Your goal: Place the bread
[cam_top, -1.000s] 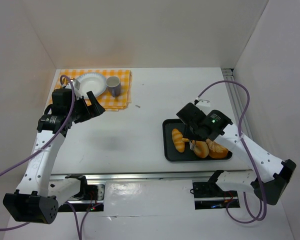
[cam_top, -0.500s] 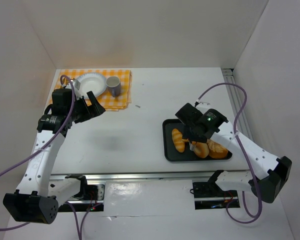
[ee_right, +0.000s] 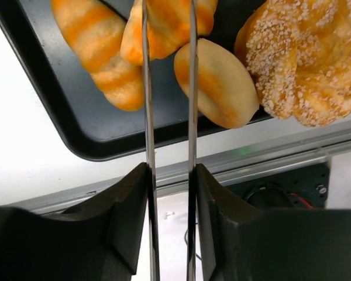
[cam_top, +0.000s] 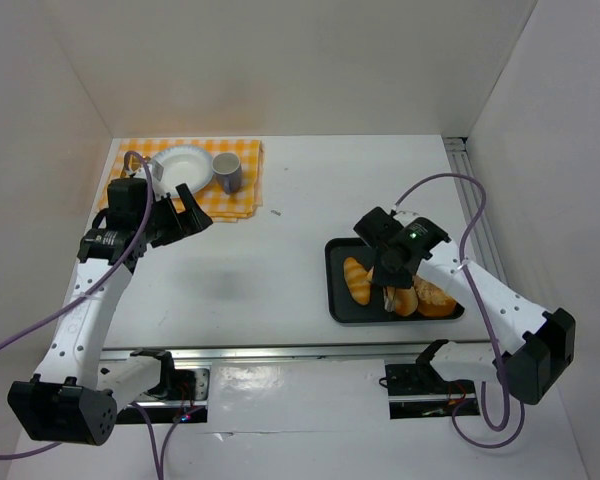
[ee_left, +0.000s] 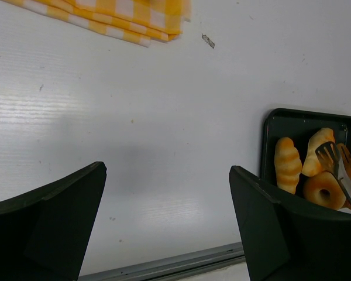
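A black tray (cam_top: pixel 338 300) at the near right holds the bread: a striped roll (ee_right: pixel 99 44), a second roll (ee_right: pixel 167 23), a pale round bun (ee_right: pixel 219 85) and a sesame bun (ee_right: pixel 298 58). My right gripper (ee_right: pixel 169 170) is shut on metal tongs (ee_right: pixel 146 117). The tongs' two arms reach over the second roll, one along each side; their tips are cut off at the top of the right wrist view. My left gripper (ee_left: pixel 167 181) hangs open above bare table, far left of the tray (ee_left: pixel 269 126), with nothing between its fingers.
At the back left a yellow checked cloth (cam_top: pixel 242 200) carries a white plate (cam_top: pixel 180 165) and a grey mug (cam_top: pixel 227 172). A small dark speck (cam_top: pixel 276 212) lies on the table. A metal rail (cam_top: pixel 280 352) runs along the near edge, just below the tray.
My right gripper has shifted down and slightly right over the tray with the tongs, and the tongs' arms have drawn closer together. The left arm has barely moved.
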You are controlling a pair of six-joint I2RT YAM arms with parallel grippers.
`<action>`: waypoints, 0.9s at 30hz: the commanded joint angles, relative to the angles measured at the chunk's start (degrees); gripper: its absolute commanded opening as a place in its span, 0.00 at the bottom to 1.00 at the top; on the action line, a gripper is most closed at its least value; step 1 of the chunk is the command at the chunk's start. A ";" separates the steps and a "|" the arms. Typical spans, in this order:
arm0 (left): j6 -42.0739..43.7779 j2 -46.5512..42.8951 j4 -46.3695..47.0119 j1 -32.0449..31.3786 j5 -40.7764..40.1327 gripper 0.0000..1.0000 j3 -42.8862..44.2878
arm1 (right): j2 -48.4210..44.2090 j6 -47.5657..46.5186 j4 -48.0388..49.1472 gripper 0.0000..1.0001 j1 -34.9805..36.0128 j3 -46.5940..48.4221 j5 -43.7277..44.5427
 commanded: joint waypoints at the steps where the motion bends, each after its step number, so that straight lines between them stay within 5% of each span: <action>1: -0.13 -0.16 1.86 0.42 1.03 1.00 -0.04 | -1.25 -2.00 1.72 0.30 -1.87 1.80 0.74; 2: -0.13 -0.16 1.86 0.42 1.03 1.00 0.49 | -1.25 -2.70 1.72 0.21 -1.87 2.41 0.74; 10: 0.40 -0.16 1.86 0.42 0.50 1.00 2.07 | -1.25 -3.23 0.05 0.01 -2.49 6.80 0.74; 27: 0.84 10.55 -1.83 5.95 3.21 1.00 18.50 | 1.82 -10.70 -3.03 0.00 -2.49 21.21 -3.21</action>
